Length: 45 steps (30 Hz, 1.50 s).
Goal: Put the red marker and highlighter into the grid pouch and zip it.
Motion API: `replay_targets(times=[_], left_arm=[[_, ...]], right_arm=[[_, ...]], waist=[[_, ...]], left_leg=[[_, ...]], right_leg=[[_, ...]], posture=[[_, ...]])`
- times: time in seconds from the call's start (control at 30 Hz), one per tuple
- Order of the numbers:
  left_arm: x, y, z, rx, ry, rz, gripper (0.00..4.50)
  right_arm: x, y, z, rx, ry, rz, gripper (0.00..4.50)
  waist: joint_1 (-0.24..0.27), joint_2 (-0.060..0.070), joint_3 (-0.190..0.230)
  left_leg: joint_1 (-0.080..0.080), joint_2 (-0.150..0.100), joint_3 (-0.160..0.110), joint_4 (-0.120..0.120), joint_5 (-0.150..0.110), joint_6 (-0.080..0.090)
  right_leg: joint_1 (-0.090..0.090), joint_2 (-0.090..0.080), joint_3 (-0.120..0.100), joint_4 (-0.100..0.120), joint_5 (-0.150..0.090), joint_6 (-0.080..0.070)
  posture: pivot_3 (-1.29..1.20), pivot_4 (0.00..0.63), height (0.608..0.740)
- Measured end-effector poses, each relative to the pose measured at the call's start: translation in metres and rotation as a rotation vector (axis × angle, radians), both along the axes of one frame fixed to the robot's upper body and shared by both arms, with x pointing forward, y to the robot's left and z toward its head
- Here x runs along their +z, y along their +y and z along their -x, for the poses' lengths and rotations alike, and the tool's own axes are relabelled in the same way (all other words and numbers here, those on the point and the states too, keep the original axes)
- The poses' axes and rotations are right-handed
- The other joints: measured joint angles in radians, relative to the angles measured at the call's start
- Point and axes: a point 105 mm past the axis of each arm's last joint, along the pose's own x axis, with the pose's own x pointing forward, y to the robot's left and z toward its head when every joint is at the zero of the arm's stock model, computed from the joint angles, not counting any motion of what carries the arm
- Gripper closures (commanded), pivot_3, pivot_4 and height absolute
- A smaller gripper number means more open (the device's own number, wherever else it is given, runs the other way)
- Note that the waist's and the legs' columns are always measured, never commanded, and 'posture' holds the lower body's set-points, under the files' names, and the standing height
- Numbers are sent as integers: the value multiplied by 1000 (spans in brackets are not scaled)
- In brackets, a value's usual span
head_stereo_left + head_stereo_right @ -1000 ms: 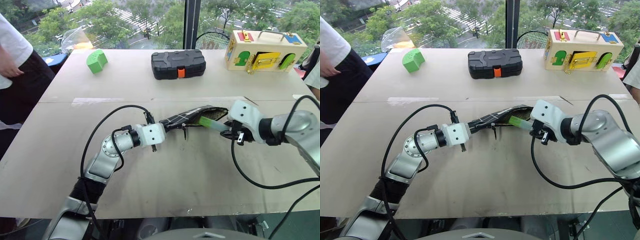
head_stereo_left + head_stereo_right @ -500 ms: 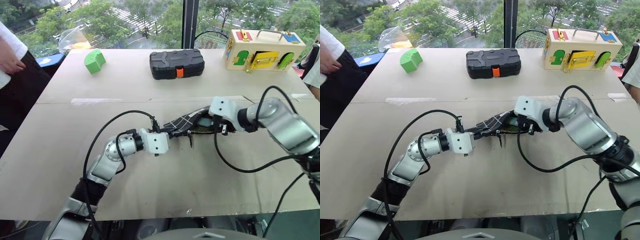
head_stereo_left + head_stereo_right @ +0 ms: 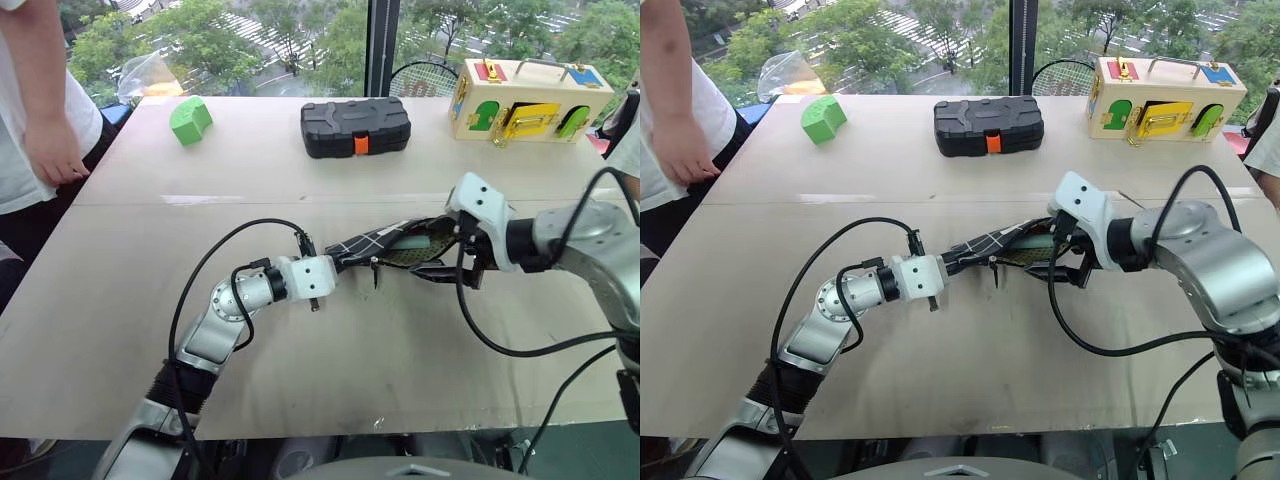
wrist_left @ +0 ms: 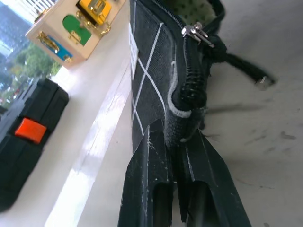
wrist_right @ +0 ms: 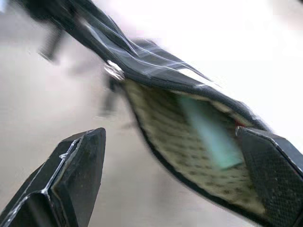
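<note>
one hand, the left hand (image 3: 322,276), is clamped on the grid pouch (image 3: 385,246); the right hand (image 3: 1065,262), fingers apart at its mouth, might knock the highlighter (image 5: 210,133) out.

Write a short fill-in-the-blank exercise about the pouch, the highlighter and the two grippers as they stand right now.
1. The left gripper is shut on one end of the grid ____.
2. The highlighter lies ____ the open grid pouch.
3. The right gripper, at the pouch's mouth, has its fingers ____.
4. At the back of the table, the black hard case has an ____ latch.

Missing words: pouch; inside; open; orange
</note>
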Motion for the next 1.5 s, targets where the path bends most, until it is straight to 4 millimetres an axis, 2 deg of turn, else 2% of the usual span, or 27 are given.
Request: replay_targets(times=[0.13,0.3,0.4,0.53,0.6,0.67,0.73,0.8,0.9,1.1,1.3,1.37,1.5], left_arm=[[4,-2,-3,6,-3,5,4500],[10,-5,-9,16,-4,20,4500],[11,-6,-10,21,-2,25,4500],[11,-6,-10,26,6,28,4500],[11,-6,-10,26,8,28,4500],[12,-7,-10,21,5,28,4500],[14,-8,-9,15,1,28,4500],[15,-9,-7,9,-3,29,4500],[11,-7,-4,6,0,25,4500],[8,-5,-1,1,-3,19,4500],[7,-2,-4,18,-23,4,4500],[6,-1,-5,25,-22,-4,4500],[0,6,-7,50,-16,-27,4500]], right_arm=[[-4,6,14,-66,95,-139,36],[-36,32,28,-121,226,-225,36],[-45,45,27,-177,248,-264,36],[-52,55,12,-290,269,-312,36],[-54,57,5,-329,276,-329,547],[-56,57,0,-353,274,-335,1431],[-56,56,-4,-369,264,-336,2087],[-57,54,-8,-387,256,-335,3145],[-55,54,-11,-384,237,-338,4464],[-47,50,-9,-360,215,-338,4464],[-23,26,4,-301,182,-353,4464],[-21,15,4,-314,167,-332,4464],[-19,-28,-10,-467,133,-273,4464]], waist=[[0,0,0],[-2,0,-1],[-4,0,-1],[-4,-1,-2],[-4,-1,-2],[-5,-1,-2],[-4,-1,-2],[-7,-1,-2],[-9,-1,-2],[-5,-1,-2],[-6,-1,-2],[-5,-1,-2],[-4,-1,-3]], left_leg=[[0,0,0,0,0,0],[0,0,0,1,0,0],[0,-1,1,1,0,0],[0,-1,3,1,1,-1],[0,-1,3,1,1,-1],[0,-1,3,1,1,-1],[0,-1,3,1,1,-1],[1,-1,3,1,1,-1],[1,-1,3,1,1,-1],[1,-1,3,1,1,-1],[1,-1,3,1,1,-1],[1,-1,3,1,1,-1],[1,-1,4,1,1,-1]], right_leg=[[0,0,0,1,0,0],[-1,0,1,2,0,0],[-5,0,4,6,0,0],[-8,0,4,11,0,0],[-8,0,4,11,0,0],[-8,0,3,11,0,0],[-8,0,3,11,0,0],[-8,0,3,11,0,0],[-8,0,3,12,0,0],[-8,0,3,11,0,0],[-8,0,2,11,0,0],[-8,0,2,12,0,0],[-8,-1,3,11,0,0]], posture=[[0,150,740],[0,150,740],[0,150,740],[0,150,740],[0,150,740],[0,150,740],[0,150,740],[0,150,740],[0,150,740],[0,150,740],[0,150,740],[0,150,740],[0,150,740]])
